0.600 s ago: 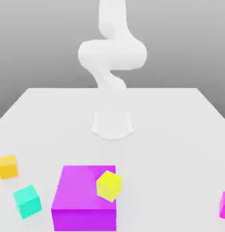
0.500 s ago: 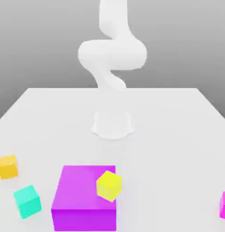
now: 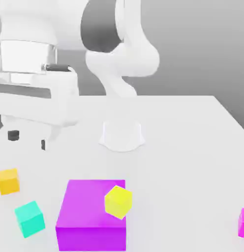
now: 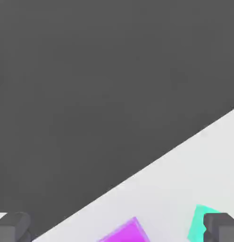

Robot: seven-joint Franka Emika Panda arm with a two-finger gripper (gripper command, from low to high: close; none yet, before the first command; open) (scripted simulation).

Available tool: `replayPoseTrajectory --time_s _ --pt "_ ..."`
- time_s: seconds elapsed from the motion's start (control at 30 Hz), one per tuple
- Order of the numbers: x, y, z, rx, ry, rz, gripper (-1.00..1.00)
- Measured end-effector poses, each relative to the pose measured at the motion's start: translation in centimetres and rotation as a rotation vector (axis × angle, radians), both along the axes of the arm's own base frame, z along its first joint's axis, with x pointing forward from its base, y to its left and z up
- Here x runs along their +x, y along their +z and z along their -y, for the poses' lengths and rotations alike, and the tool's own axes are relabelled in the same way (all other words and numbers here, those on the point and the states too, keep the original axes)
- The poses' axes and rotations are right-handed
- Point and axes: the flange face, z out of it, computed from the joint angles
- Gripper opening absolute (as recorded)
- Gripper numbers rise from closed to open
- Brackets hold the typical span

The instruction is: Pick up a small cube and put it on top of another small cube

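The hand (image 3: 28, 139) hangs above the desk (image 3: 193, 142), high on the exterior view's left, with its two dark fingertips (image 3: 14, 135) spread wide apart and nothing between them, so it is released and holds no cube. In the hand view the same two fingertips (image 4: 13, 226) stand far apart with bare space between them.

The teal cube (image 3: 29, 218) rests on the desk below the hand, nearer the camera in the exterior view, well apart from the fingertips. In the hand view a corner of the teal cube (image 4: 198, 224) shows just beside one fingertip.

The yellow cube (image 3: 118, 201) lies off to the hand's side, toward the exterior view's right and lower, resting on top of the big purple cube (image 3: 89, 216). The purple cube sits on the desk under the yellow one, just beside the teal cube without touching it.

An orange cube (image 3: 8, 180) sits on the desk almost straight under the hand, well below the fingertips and apart from the teal cube. A pink cube (image 3: 243, 222) shows at the far right edge, well away from the hand.
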Motion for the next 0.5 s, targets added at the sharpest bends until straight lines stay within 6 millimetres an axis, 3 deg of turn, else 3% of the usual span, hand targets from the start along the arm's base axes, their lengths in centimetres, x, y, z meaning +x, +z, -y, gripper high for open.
replayPoseTrajectory --time_s 0.07,0.23,0.4,0.43,0.5 --pt "-1.0 -3.8 2.0 0.022 -0.072 -0.052 0.00" --pt "-4.1 -13.1 4.7 0.072 -0.216 -0.182 0.00" --pt "-4.9 -20.1 5.3 0.081 -0.248 -0.209 0.00" --pt "-4.9 -21.1 5.2 0.081 -0.249 -0.210 -1.00" --pt "-4.9 -21.1 5.2 0.081 -0.249 -0.210 -1.00"
